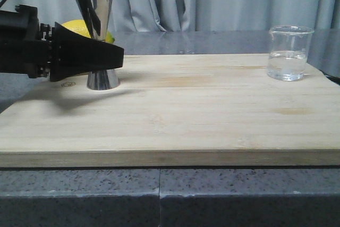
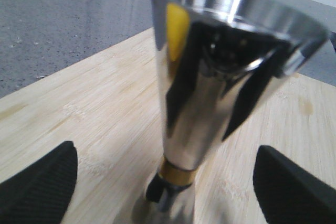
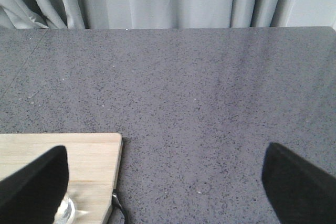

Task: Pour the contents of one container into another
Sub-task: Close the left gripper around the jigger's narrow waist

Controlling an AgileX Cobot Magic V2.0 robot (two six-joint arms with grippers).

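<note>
The front camera looks low across the pale bamboo cutting board [image 1: 175, 110]. The left wrist camera sits close to the shiny steel hourglass jigger [image 2: 210, 103], shared with front; the right wrist camera overlooks the speckled grey countertop [image 3: 210, 103].

jigger [image 1: 101, 35] stands on the board's [image 1: 175, 115] left, lemon [image 1: 74, 26] just behind it; beaker [image 1: 289, 52] sits far right on the board, well apart.

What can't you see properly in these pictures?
- Yellow fruit, front view: mostly hidden behind the left gripper and steel jigger.
- Jigger base, left wrist view: blurred and cut off by the edge.
- Glass beaker, right wrist view: only a sliver shows beside one of the fingers.
</note>
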